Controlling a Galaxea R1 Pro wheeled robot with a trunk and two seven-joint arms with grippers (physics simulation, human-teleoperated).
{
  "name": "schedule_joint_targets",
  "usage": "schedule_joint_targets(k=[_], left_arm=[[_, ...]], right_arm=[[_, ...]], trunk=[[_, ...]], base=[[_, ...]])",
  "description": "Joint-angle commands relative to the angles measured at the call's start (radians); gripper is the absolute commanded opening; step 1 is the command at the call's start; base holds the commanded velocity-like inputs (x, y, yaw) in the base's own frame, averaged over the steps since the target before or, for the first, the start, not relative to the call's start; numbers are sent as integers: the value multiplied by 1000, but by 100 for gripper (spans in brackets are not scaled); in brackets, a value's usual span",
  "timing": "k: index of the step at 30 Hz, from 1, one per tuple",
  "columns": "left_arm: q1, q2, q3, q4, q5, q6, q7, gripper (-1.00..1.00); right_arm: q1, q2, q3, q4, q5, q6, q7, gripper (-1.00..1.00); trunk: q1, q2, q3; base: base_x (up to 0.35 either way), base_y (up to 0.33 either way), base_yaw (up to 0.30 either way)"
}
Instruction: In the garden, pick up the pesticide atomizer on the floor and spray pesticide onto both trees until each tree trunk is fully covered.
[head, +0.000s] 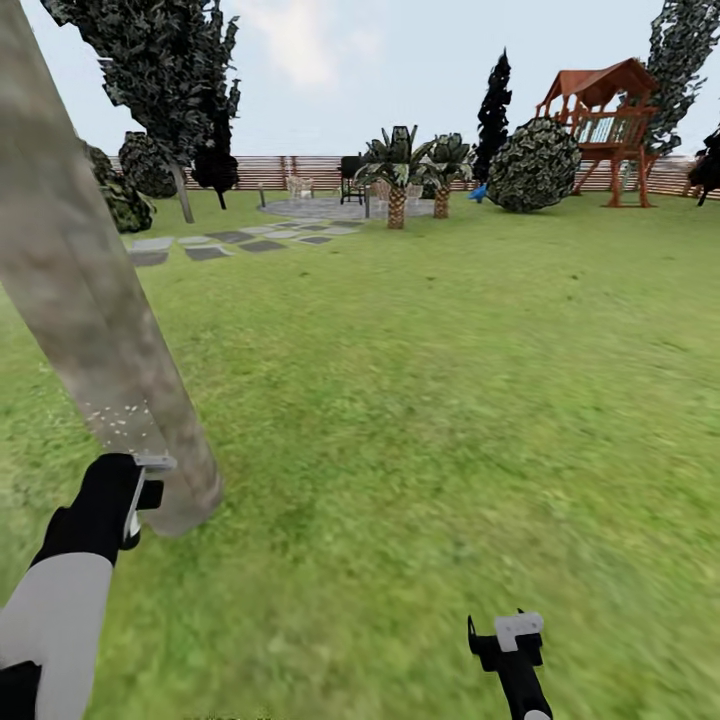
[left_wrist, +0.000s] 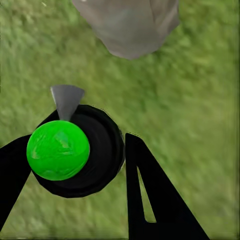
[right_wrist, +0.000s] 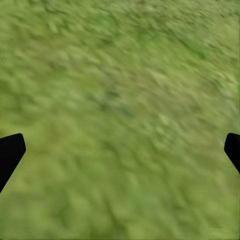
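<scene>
The pesticide atomizer (left_wrist: 75, 150), a black body with a green ball top and a grey nozzle, is held clamped between the fingers of the left gripper (head: 140, 490) at the near left, just beside the base of the thick grey-beige tree trunk (head: 90, 300), on which a scatter of pale specks is seen. The right gripper (right_wrist: 120, 150) is held over the lawn (head: 450, 380) at the near right, its jaws wide apart and empty. A wooden fence (head: 300, 170) and a playhouse (head: 605, 125) are seen far off.
</scene>
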Motion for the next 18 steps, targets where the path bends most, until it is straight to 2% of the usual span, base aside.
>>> schedule_joint_targets(k=[1, 7, 9, 12, 14, 18], left_arm=[[-1, -3, 2, -1, -9, 4, -5, -100], [-1, -2, 8, -2, -12, 2, -5, -100], [37, 5, 8, -1, -18, -3, -4, -100], [53, 7, 8, -1, -19, -10, -5, -100], [58, 4, 6, -1, -19, -44, -4, -100], [59, -4, 2, -1, -17, -55, -3, -100]], right_arm=[[0, 0, 9, 0, -5, -1, -5, 100], [0, 0, 9, 0, -5, -1, -5, 100], [0, 0, 9, 0, -5, -1, -5, 100], [0, 1, 9, 0, -5, -1, -5, 100], [0, 1, 9, 0, -5, -1, -5, 100], [0, 0, 9, 0, -5, -1, -4, 100]], trunk=[[0, 0, -1], [0, 0, -1], [0, 0, -1], [0, 0, -1], [0, 0, -1], [0, 0, -1]], base=[[23, -272, 270], [43, -273, 275], [178, -241, 276], [179, -238, 261], [153, -242, 85], [117, -252, 18]])
